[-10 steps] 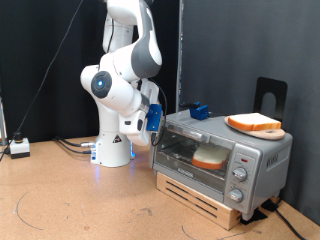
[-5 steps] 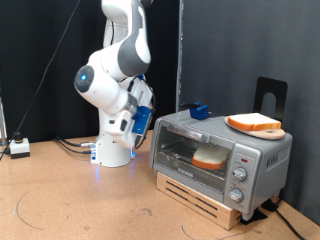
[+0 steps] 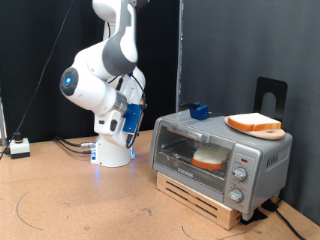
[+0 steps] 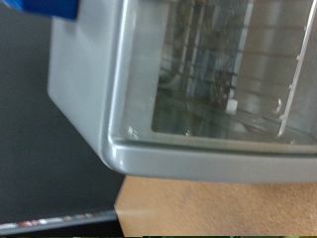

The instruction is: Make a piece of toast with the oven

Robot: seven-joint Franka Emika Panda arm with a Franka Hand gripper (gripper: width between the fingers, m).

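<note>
The silver-grey oven [image 3: 222,160] stands on a wooden base at the exterior view's right, with its glass door shut. One slice of toast [image 3: 209,158] lies inside on the rack behind the glass. A second, near-identical slice [image 3: 254,123] lies on a wooden plate on the oven's top. My gripper [image 3: 131,118] hangs in the air to the left of the oven, apart from it, with nothing seen in it. The wrist view shows the oven's corner and glass door [image 4: 218,74] close up, with no fingers in view.
A small blue object [image 3: 197,110] sits on the oven's top at the back; it also shows in the wrist view [image 4: 45,8]. A black stand [image 3: 270,95] rises behind the oven. Round knobs [image 3: 240,175] are on its right panel. A small box [image 3: 19,147] with cables lies at far left.
The arm has swung away from the oven's door toward the exterior view's left. The oven door and both slices have not moved.
</note>
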